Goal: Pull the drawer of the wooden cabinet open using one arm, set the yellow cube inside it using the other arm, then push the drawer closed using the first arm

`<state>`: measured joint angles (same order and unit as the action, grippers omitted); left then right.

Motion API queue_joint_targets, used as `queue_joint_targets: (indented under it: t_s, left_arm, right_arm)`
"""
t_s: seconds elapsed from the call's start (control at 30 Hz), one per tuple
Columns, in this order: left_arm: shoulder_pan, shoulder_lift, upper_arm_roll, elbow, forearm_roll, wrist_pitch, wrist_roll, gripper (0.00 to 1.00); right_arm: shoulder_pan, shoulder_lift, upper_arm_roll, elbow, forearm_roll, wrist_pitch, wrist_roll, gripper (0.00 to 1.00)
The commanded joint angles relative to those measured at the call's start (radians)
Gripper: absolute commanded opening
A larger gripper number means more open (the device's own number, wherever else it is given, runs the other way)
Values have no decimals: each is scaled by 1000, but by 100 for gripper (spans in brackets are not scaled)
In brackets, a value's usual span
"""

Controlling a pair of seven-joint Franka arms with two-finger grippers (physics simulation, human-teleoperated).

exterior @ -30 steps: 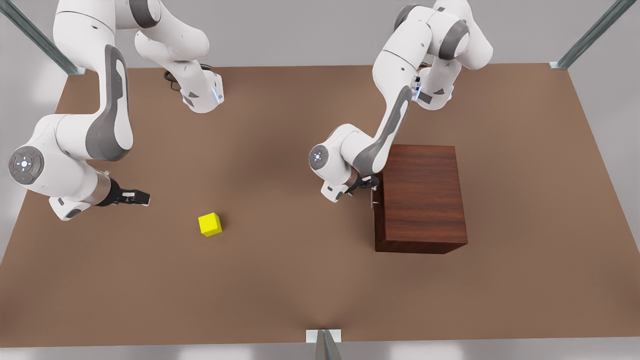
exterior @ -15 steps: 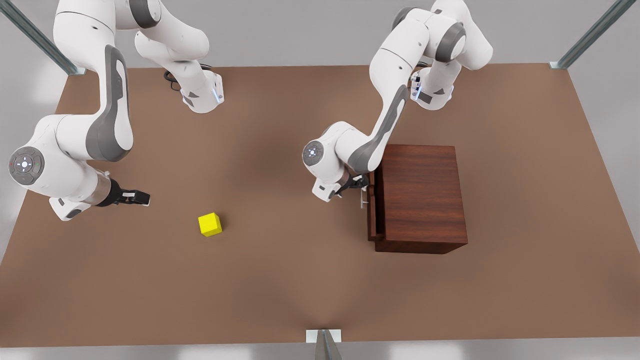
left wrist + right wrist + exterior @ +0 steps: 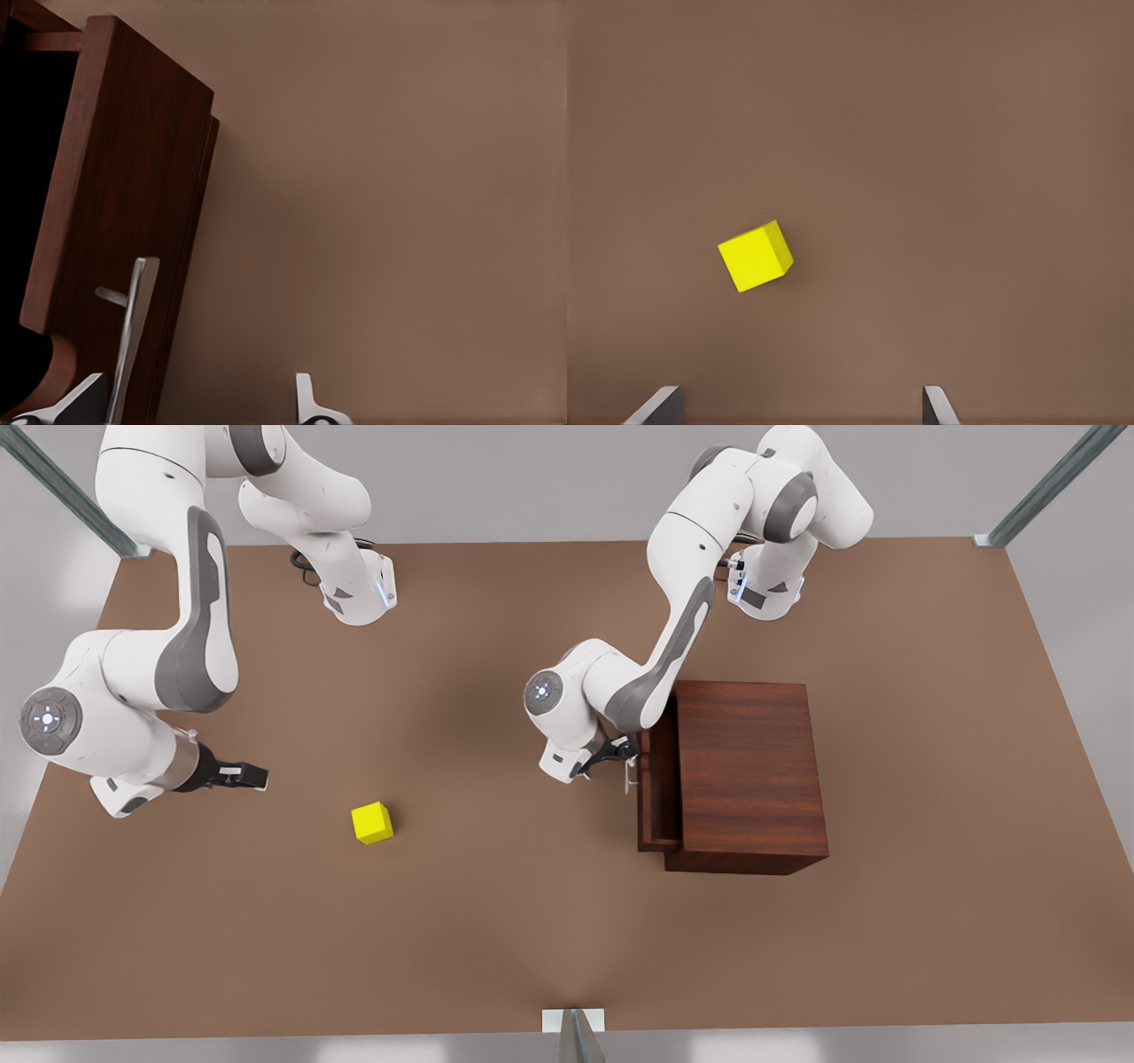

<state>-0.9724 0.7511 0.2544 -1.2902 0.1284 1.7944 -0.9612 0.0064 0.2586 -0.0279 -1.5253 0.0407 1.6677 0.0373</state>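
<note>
My left gripper (image 3: 620,760) sits at the drawer (image 3: 658,797) front, right of centre in the front view, its fingers set wide apart with the silver bar handle (image 3: 130,341) against one of them rather than pinched between both; from the wrist picture I think it is hooking the bar, though the contact itself lies at the frame's lower edge and is hard to read. The drawer stands partly out of the wooden cabinet (image 3: 749,775), a narrow strip of its dark inside showing along the cabinet's left face. So I judge the first step to be underway but not finished: the opening looks too slim yet for a drop from above.

My right gripper (image 3: 252,777) waits at the left of the front view, fingers spread and empty. The yellow cube (image 3: 372,822) rests on the table (image 3: 496,921), lower left of centre, near that gripper but apart from it, untouched. Picking it up, placing it inside and shutting the drawer are all left.
</note>
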Motion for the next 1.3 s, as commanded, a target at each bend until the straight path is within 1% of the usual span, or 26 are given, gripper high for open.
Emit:
queue_joint_targets:
  t_s: [0.0,0.37,0.73,0.87,0.93,1.1,1.13,1.2,1.23,1.27]
  left_arm:
    - [0,4,0,12,-13,-1,-40,100]
    - [-11,37,0,71,-35,-1,-42,100]
    - [-25,37,-1,81,-36,8,-25,100]
    - [-26,47,-3,83,-44,43,-31,100]
    - [-28,67,-1,115,-58,42,-36,100]
    - [-31,71,-1,127,-59,40,-47,100]
    - [-34,71,2,143,-75,2,-45,100]
    - [-43,39,5,290,-110,-240,-39,100]
    - [-52,-13,5,302,-112,-320,-40,100]
    - [-48,-101,11,301,-124,-406,-44,100]
  right_arm:
    - [0,-1,0,0,1,0,-1,100]
    - [-3,10,0,28,2,-2,1,100]
    - [-3,18,0,40,2,-2,4,100]
    - [-3,18,0,40,2,-2,4,100]
    - [-3,18,0,40,2,-2,4,100]
    - [-3,18,0,40,2,-2,4,100]
    - [-3,18,0,40,4,-2,4,100]
    - [-3,18,0,40,4,-2,4,100]
    - [-3,18,0,42,4,-2,4,100]
    - [-3,18,-1,40,4,-2,4,100]
